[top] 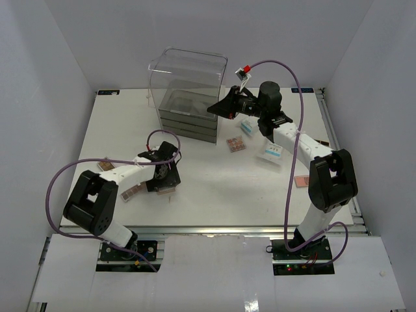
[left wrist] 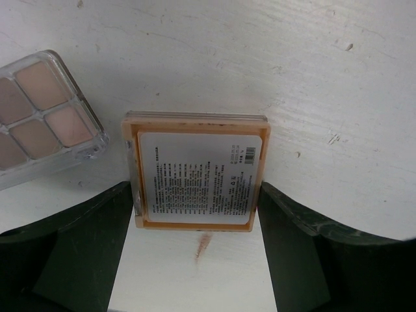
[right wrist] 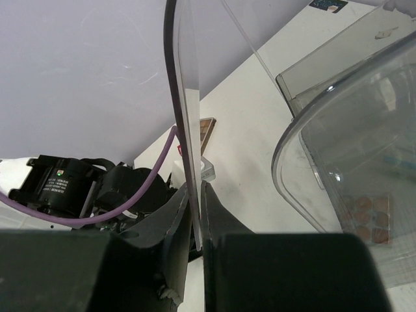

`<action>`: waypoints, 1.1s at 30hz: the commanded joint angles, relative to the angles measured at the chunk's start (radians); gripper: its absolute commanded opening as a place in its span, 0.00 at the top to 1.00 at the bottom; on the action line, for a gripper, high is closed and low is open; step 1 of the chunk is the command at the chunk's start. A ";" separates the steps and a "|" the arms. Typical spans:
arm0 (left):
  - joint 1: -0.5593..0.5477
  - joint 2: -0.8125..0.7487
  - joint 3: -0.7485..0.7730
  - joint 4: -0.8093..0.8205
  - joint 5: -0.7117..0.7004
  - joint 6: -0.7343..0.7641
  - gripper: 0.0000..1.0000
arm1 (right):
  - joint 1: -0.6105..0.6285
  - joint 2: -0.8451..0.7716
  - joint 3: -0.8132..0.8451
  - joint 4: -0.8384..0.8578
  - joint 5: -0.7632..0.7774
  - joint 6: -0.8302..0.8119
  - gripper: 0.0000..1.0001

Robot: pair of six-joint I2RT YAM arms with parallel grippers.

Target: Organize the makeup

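Glossy plastic palette (left wrist: 198,172), scuffed matt table (left wrist: 312,78)

Overhead view covers everything; wrist cameras look close past their jaws.

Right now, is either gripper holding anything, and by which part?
The right gripper is shut on a thin clear plastic panel, pinched at its edge. The left gripper is open, its fingers either side of an orange palette, not gripping it.
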 commanded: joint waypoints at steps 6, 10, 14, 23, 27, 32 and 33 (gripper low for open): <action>-0.011 0.035 -0.026 0.049 0.000 -0.055 0.33 | -0.004 -0.066 0.001 0.064 -0.038 0.024 0.85; -0.011 -0.035 -0.063 0.112 0.045 -0.066 0.60 | -0.004 -0.073 0.001 0.063 -0.041 0.024 0.85; -0.011 -0.180 -0.106 0.175 0.103 -0.090 0.81 | -0.004 -0.082 -0.003 0.060 -0.041 0.021 0.85; -0.009 -0.472 -0.136 0.366 0.192 -0.132 0.89 | -0.003 -0.091 -0.009 0.055 -0.042 0.013 0.85; -0.009 -0.535 -0.170 0.524 0.196 -0.178 0.89 | -0.004 -0.098 -0.015 0.056 -0.044 0.014 0.85; -0.010 -0.570 -0.255 0.766 0.194 -0.259 0.89 | -0.003 -0.098 0.010 0.071 -0.057 0.041 0.85; -0.010 -0.577 -0.276 0.813 0.191 -0.276 0.89 | -0.003 -0.096 0.020 0.076 -0.061 0.050 0.85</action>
